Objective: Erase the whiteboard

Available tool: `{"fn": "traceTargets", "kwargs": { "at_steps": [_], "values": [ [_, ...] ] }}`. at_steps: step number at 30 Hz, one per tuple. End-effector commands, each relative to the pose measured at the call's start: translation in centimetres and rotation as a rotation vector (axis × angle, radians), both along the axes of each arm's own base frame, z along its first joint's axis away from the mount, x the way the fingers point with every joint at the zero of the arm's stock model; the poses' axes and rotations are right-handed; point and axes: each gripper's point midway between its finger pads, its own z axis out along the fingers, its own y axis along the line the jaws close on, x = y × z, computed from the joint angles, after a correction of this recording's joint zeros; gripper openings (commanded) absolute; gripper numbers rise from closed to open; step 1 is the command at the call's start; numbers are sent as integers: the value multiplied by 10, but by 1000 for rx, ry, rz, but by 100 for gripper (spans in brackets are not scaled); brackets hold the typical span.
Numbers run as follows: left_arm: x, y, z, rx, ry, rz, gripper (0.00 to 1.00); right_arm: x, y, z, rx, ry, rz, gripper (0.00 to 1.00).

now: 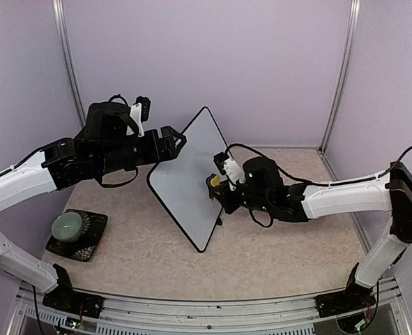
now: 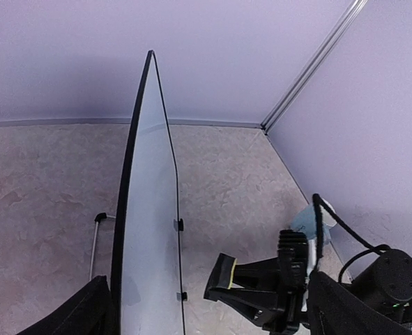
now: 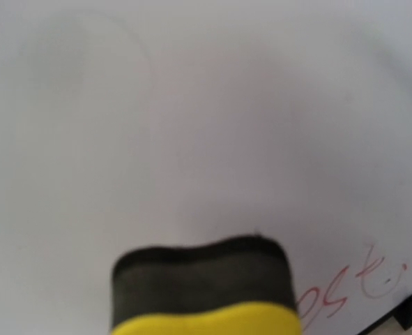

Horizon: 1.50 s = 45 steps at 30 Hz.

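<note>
The left end effector [image 1: 178,139] is set at the upper left edge of the whiteboard [image 1: 188,181]. Its jaws are spread wide on either side of that edge, so the board is straddled but not clamped. The placement is judged to be for steadying the board against pushes from the other side.

The right end effector [image 1: 218,187] is closed on a yellow and black sponge eraser [image 3: 202,286], whose dark felt face is turned to the board's writing side. Actual contact cannot be confirmed.

The whiteboard is stood on its lower edge at the middle of the desk [image 1: 275,244], nearly upright and angled between the two arms. Red handwriting [image 3: 327,296] is seen unerased just beside the eraser, near a lower corner.

At the front left of the desk, a pale green rounded object [image 1: 67,225] is held on a black perforated tray [image 1: 87,246]. Its kind cannot be told.
</note>
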Motion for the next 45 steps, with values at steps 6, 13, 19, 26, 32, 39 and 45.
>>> {"fn": "traceTargets", "kwargs": {
  "at_steps": [6,13,19,26,32,39,45],
  "values": [
    [37,6,-16,41,58,-57,85,-1,-23,25,3,-38,-42,0],
    [51,-1,-32,73,83,-77,71,2,-37,24,11,-36,-66,0],
    [56,-3,-43,67,100,-81,54,7,-45,18,28,-7,-54,0],
    [56,-7,-53,64,124,-91,37,23,-51,-25,-4,91,-42,0],
    [56,-6,-55,63,128,-87,24,29,-43,-55,-35,161,-39,0],
    [56,-7,-59,64,134,-87,16,21,-24,-62,-55,139,-48,0],
    [58,-8,-61,66,138,-88,11,19,-5,-76,-123,106,-70,0]
  ]
}}
